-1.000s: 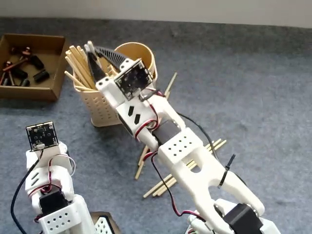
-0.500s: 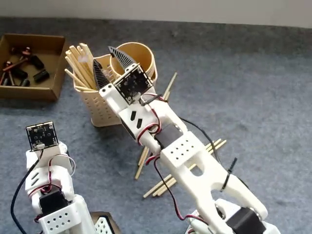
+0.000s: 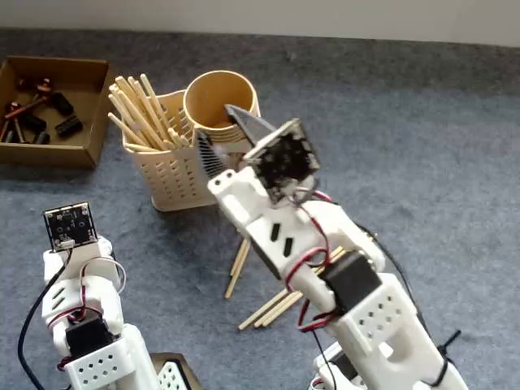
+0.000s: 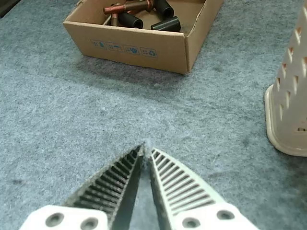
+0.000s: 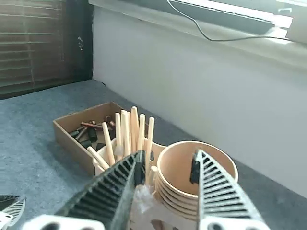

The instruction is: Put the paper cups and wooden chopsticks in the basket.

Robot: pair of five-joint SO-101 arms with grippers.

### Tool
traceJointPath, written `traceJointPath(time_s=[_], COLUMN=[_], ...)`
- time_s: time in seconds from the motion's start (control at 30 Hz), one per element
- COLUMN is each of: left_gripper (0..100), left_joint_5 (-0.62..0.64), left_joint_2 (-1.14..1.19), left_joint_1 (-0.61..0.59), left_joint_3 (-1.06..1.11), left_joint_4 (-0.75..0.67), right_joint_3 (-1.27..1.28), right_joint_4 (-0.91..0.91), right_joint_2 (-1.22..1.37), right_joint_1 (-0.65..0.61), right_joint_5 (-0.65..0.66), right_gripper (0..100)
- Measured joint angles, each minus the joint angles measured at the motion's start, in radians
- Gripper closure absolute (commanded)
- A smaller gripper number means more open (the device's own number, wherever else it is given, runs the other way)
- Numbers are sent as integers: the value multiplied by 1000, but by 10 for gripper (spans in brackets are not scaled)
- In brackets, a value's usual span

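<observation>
the wooden chopsticks [image 3: 140, 110] in the basket [image 3: 166, 183] stand on end, long axes near upright. they fan out with their free ends up and lean toward the cardboard box [image 3: 77, 154]. they are pale, slim, square-edged sticks of bare wood, packed into the box-side part of the basket. beside them, in the other part, sit the paper cups [image 3: 219, 101]. this is a nested stack with the mouth facing up, tan and smooth, and the rolled rims are layered one under the other.

more loose chopsticks [image 3: 272, 307] lie flat on the grey carpet [image 3: 422, 146]. their long axes run on a diagonal under the right arm. a couple more [image 3: 238, 268] lie steeper just beside them, nearer the basket's foot.

the basket is cream plastic, tapered, and its walls are pierced with rows of small slots.

the right gripper [image 3: 213, 122] hangs over the basket's near rim by the cups. its ribbed black fingers are spread apart with nothing between them. the left gripper [image 4: 145, 148] sits low over the carpet, well apart from the basket, fingers pressed together at the tips and empty.

the box is open-topped brown card and holds dark cylinders and copper-coloured parts [image 4: 136, 12].
</observation>
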Motion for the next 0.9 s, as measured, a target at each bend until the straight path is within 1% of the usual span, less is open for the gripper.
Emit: traceJointPath(time_s=[0.17,0.3,0.43,0.7,0.9], left_gripper=[986,986,986,986,986], left_joint_5=[0,0,0,0,0], left_joint_2=[0,0,0,0,0], left_joint_1=[18,18,18,18,18], left_joint_3=[0,0,0,2,2], left_joint_4=[0,0,0,0,0], right_joint_3=[0,0,0,43,135], right_joint_4=[178,350,491,612,628], right_joint_2=[-95,-138,-144,-146,-146], right_joint_1=[84,189,282,379,454], right_joint_5=[-29,-129,-184,-252,-301], right_gripper=[836,836,836,836,836])
